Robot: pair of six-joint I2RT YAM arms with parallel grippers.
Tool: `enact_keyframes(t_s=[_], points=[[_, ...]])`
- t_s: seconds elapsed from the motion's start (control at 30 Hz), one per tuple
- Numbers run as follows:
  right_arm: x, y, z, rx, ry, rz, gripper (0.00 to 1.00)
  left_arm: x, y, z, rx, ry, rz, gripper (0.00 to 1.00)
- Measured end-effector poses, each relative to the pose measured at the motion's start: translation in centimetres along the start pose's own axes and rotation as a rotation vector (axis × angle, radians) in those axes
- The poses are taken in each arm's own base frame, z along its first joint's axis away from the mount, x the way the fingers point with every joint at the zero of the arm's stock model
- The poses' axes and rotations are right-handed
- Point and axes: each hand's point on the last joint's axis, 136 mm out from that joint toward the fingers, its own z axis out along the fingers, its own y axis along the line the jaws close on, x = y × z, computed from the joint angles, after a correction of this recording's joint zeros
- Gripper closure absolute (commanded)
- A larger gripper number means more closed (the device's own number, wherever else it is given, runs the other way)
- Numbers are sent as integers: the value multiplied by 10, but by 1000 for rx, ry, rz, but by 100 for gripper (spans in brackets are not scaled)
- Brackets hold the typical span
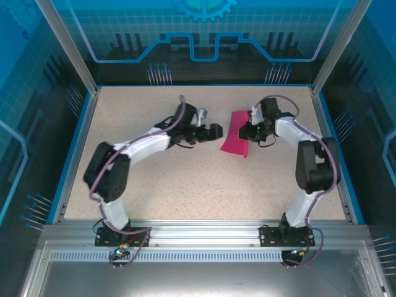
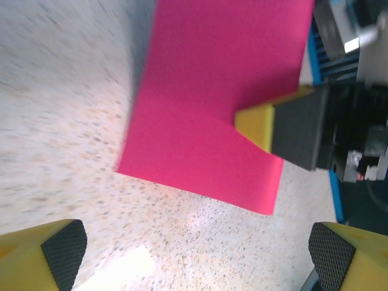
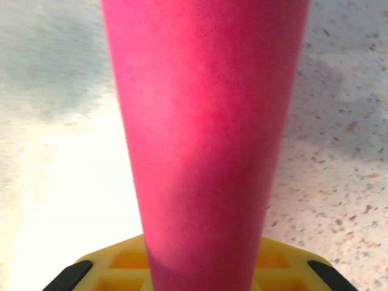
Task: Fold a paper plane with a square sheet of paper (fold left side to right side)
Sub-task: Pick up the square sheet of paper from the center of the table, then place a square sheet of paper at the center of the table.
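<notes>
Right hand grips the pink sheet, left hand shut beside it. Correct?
No: the left hand is open, its fingers wide apart, beside the pink sheet; the left wrist view shows it. The right hand does grip the sheet's edge.

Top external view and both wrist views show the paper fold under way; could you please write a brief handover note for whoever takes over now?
Left gripper: open, empty, just left of the paper, not touching it.
Right gripper: shut on the right edge of the thin magenta-pink square sheet of paper.
Sheet: held up off the speckled tabletop, mid-table, bowed, looking narrower than square.
Done: sheet gripped. Left: press the left-to-right crease flat, then every later plane fold.
</notes>
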Motion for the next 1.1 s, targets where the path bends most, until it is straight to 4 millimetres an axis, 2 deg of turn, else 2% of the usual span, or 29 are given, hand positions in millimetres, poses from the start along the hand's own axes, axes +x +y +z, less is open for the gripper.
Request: enact_keyframes(t_s=[0.13,0.23,0.4,0.5,0.63,0.87,0.93,1.03,1.1], points=[[1,37,-37,-161,-96,-75,77,-18,7,-59,38,-112,-19,2],[4,69,-64,-281,-156,-151,77,-21,-3,-88,94,-149,-2,2],[21,120,-118,-464,-243,-287,76,-18,-55,-131,258,-176,105,1],[31,151,-146,-561,-274,-382,76,-14,-76,-150,327,-183,166,2],[54,182,-159,-682,-221,-454,75,-10,-94,-164,386,-174,207,2],[87,223,-176,-810,-132,-548,75,-3,-107,-170,458,-139,235,3],[93,231,-182,-832,-127,-573,75,-3,-115,-173,494,-139,253,8],[98,238,-188,-855,-121,-593,75,1,-127,-177,544,-129,288,23],[100,240,-188,-860,-116,-597,74,9,-135,-178,577,-105,315,38]])
